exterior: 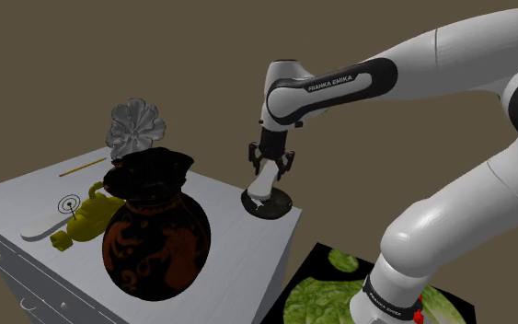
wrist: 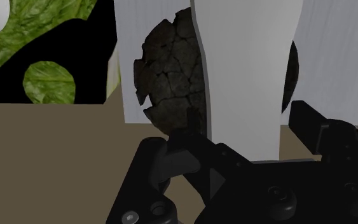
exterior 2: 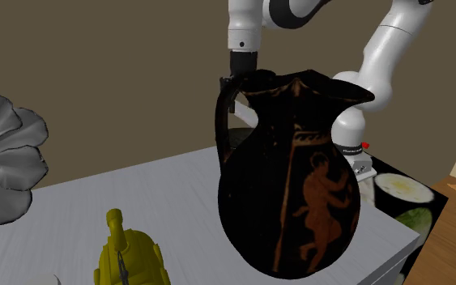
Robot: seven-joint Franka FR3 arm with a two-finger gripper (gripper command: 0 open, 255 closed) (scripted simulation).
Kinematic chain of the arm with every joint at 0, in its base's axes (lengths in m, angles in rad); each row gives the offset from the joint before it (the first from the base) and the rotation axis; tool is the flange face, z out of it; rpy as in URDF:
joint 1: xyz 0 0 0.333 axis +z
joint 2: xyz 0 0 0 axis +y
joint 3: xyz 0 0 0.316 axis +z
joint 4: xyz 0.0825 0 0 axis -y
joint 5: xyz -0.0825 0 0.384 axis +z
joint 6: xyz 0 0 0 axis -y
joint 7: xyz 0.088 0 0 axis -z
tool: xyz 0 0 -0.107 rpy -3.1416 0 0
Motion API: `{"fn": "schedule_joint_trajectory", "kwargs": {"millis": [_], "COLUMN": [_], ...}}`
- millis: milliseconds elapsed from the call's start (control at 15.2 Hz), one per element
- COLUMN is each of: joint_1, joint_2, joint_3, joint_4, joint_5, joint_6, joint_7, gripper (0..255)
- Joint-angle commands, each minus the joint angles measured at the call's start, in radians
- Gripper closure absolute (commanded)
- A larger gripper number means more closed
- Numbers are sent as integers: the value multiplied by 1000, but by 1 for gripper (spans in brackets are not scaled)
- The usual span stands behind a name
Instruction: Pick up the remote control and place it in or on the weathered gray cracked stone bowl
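White and plain, the one slab-shaped remote control (wrist: 244,63) stands upright, loose between the black pincer's open fingers. Its lower end is at the single dark grey cracked stone bowl (wrist: 171,76) on the pale worktop's (exterior: 220,195) corner. One dark painted jug (exterior: 155,239) and one yellow teapot (exterior: 82,221) stand well apart from that bowl.

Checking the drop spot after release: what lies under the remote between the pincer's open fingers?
The dark cracked stone bowl sits below the white remote, on the pale table. The remote covers the bowl's middle, so its inside cannot be seen.
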Motion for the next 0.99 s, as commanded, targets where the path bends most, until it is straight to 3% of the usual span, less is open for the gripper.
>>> {"fn": "schedule_joint_trajectory", "kwargs": {"millis": [0,924], "joint_1": [0,0], "joint_2": [-13,67], "joint_3": [-5,13], "joint_4": [-37,-151], "joint_5": [3,5], "joint_6": [23,217], "joint_7": [-10,-7], "gripper": [255,255]}}
